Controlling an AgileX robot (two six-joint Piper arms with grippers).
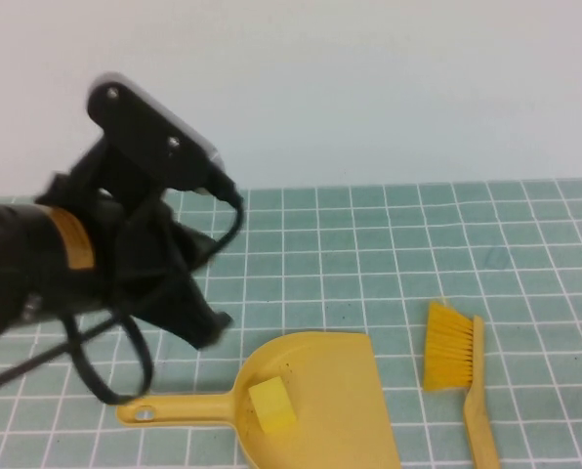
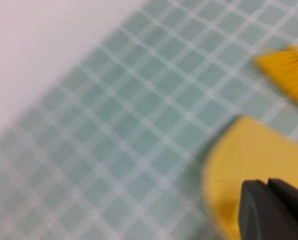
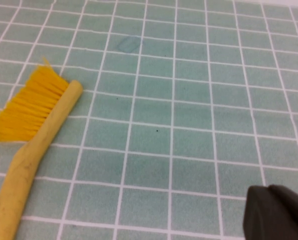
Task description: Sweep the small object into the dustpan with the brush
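We could read no brand, label or writing on anything. The cube (image 1: 271, 405) was a small pale-yellow block with matte faces, and it sat inside the dustpan (image 1: 325, 366), near the rounded back where the handle joins. The dustpan was flat yellow plastic, its long handle ending in a hole and lying toward the robot's left. It rested on the table (image 1: 389, 254), a surface of green square tiles with white grid lines, under a plain pale wall (image 1: 369, 88).

The brush (image 1: 457, 366) lay flat on the tiles just right of the dustpan and apart from it. It had a slim tan-yellow handle and a block of bright yellow-orange bristles, whose tips pointed toward the dustpan.

The left gripper (image 1: 208, 327) hung above the tiles beside the dustpan handle, on a black arm with an orange band and loose black cables. Its fingers (image 2: 274, 210) were pressed together and held nothing. The right gripper (image 3: 279, 212) showed only in its own wrist view, hovering over bare tiles near the brush, fingers likewise together and empty.
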